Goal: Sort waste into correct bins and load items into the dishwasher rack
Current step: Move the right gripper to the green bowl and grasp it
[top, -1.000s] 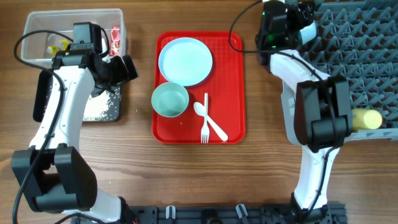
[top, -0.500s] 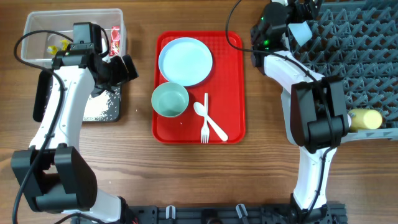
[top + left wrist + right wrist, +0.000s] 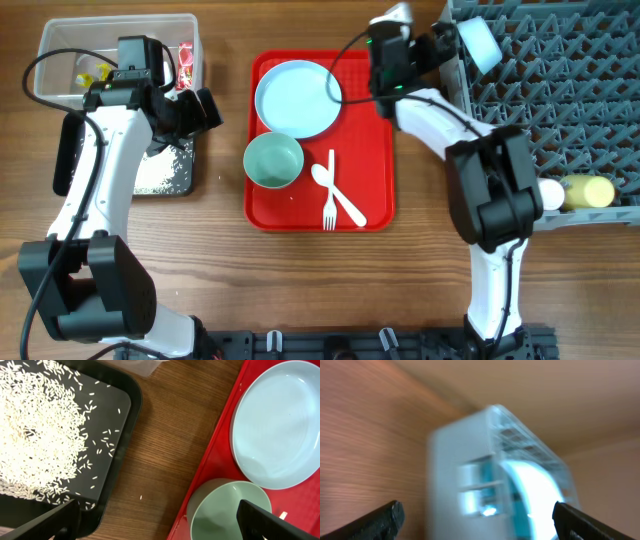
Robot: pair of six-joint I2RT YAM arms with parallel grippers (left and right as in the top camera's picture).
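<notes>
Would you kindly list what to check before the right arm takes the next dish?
1. The right gripper is open and empty: ok.
2. The bowl stands in the dishwasher rack, free of that gripper: ok.
3. The plate on the red tray is uncovered: ok.
4. The fork and spoon lie apart: not ok, they cross.
5. The left gripper is open and empty: ok.
6. The right wrist view is sharp: not ok, blurred.

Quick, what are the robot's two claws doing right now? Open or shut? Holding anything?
Left gripper: open, holding nothing.
Right gripper: open, holding nothing.
</notes>
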